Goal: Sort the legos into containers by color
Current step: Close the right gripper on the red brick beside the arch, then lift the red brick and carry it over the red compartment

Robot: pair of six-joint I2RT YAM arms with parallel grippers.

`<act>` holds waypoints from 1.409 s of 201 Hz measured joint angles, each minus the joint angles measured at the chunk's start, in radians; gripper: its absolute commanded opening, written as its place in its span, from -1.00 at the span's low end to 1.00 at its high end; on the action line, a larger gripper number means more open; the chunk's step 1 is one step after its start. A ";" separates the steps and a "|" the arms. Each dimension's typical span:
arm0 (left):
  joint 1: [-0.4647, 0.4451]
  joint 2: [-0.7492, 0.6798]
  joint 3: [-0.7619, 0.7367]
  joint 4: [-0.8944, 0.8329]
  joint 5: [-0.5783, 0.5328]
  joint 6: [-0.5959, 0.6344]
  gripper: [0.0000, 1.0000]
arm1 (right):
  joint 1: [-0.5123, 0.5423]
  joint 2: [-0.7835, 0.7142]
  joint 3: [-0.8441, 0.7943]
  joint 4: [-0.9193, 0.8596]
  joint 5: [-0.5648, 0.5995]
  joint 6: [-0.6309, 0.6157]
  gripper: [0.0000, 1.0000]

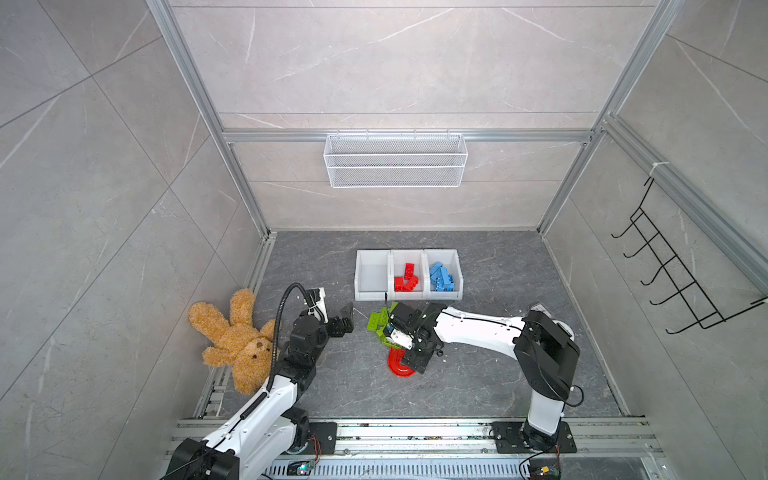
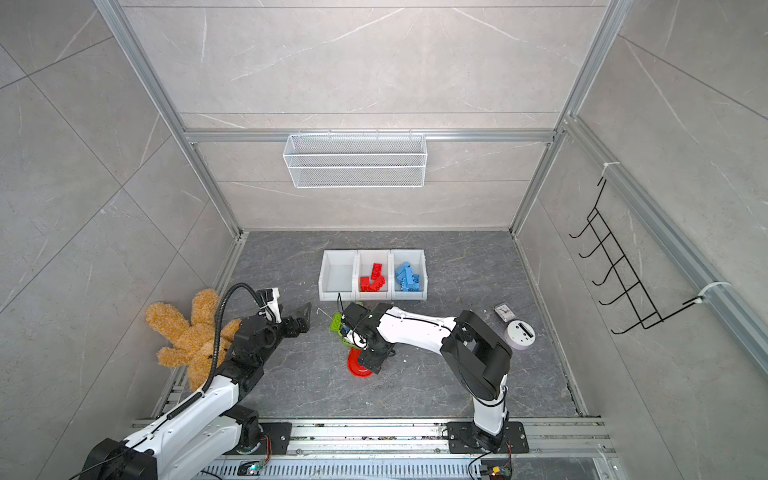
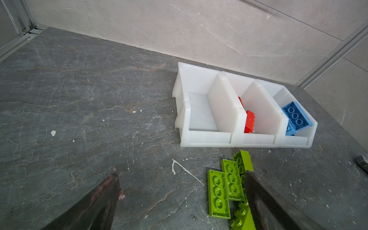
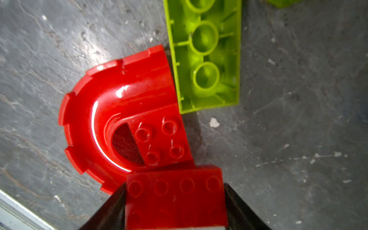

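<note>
Right hand (image 4: 174,187) was closed on red brick (image 4: 175,207), fingers at its short ends, long axis spanning the jaws. Red arch (image 4: 79,111) lay on counter just past fingertips. Middle container (image 1: 408,296), holding reds, sat beyond green bricks (image 1: 376,322). Left hand (image 1: 347,320) was open and empty.

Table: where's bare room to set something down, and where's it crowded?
Bare: the corner left of the bins, behind the bear; the patch right of the bins, toward the wall; the front strip between the red arch and the rail. Crowded: just before the bins, where green bricks, the arch and the right gripper, on a red brick, bunch together.
</note>
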 measured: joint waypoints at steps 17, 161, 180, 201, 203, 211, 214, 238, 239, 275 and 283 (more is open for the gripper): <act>0.000 0.000 0.000 -0.004 0.000 0.000 0.98 | 0.001 -0.008 -0.006 0.002 0.001 0.000 0.30; 0.000 0.000 0.000 -0.003 0.001 0.000 0.98 | -0.202 -0.143 0.042 0.135 -0.011 0.115 0.06; 0.000 0.002 0.000 -0.003 0.001 0.000 0.99 | -0.264 -0.103 0.120 0.176 -0.012 0.132 0.05; 0.000 0.010 0.000 -0.002 0.004 0.000 0.98 | -0.311 -0.012 0.242 0.209 -0.014 0.143 0.06; 0.000 0.011 0.000 -0.002 0.004 0.000 0.98 | -0.313 -0.005 0.251 0.211 -0.014 0.143 0.06; 0.000 0.014 0.000 -0.002 0.006 0.000 0.98 | -0.323 0.030 0.292 0.219 -0.014 0.151 0.06; 0.000 0.014 0.000 -0.002 0.008 0.000 0.99 | -0.326 0.045 0.307 0.222 -0.014 0.152 0.06; 0.000 0.020 0.000 -0.001 0.012 0.000 0.98 | -0.349 0.136 0.395 0.239 -0.014 0.174 0.06; 0.000 0.021 0.000 -0.001 0.012 0.000 0.98 | -0.350 0.138 0.397 0.239 -0.014 0.174 0.06; 0.000 0.031 0.000 0.000 0.032 0.000 0.98 | -0.373 0.231 0.482 0.241 -0.014 0.198 0.06; 0.000 0.034 0.000 0.000 0.034 0.000 0.99 | -0.376 0.248 0.499 0.241 -0.014 0.204 0.06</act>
